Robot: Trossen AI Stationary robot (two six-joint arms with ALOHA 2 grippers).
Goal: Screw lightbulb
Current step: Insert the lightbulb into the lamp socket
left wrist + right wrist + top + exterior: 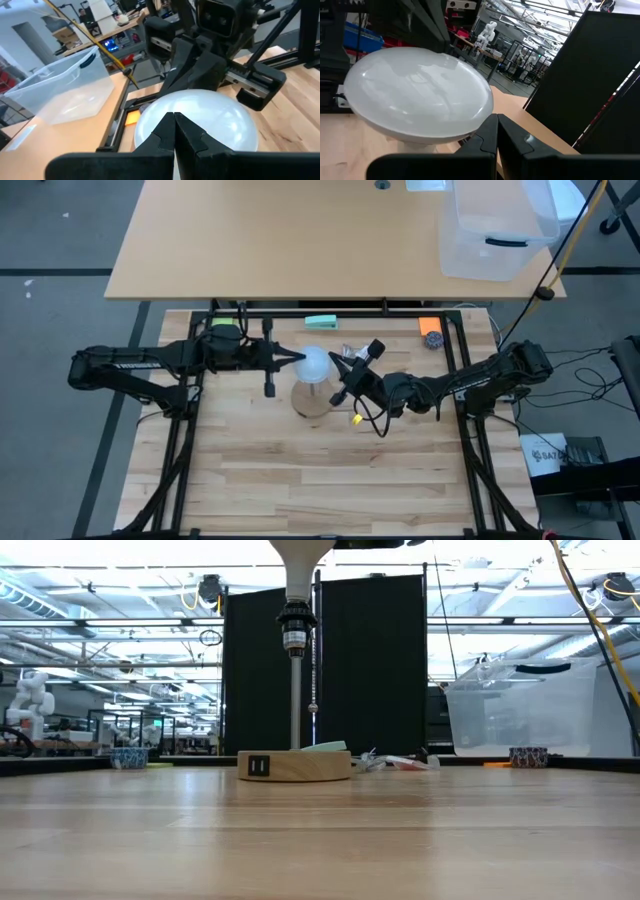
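Note:
The white lightbulb (316,363) stands upright in the black socket (294,625) on a thin rod above the round wooden base (295,765). Only the bulb's tapering neck (305,558) shows in the low view. My left gripper (300,358) is shut at the globe's left side, and the globe also shows in the left wrist view (215,115). My right gripper (335,361) is shut at the globe's right side, and the globe also shows in the right wrist view (420,90). My left gripper lies level, coming from the table's left, with its shut fingertips (170,122) against the left side of the globe (150,117). The bulb stays upright in the socket. My right gripper comes level from the table's right, its shut fingertips (492,125) at the globe's right edge (475,120). I cannot tell for certain that it touches.
A green block (322,322), an orange tag (430,326), a small dark object (433,340) and a small clear bag (347,350) lie at the far side of the table. A clear plastic bin (495,230) stands on the table behind. Black frame rails (180,440) border the wooden top.

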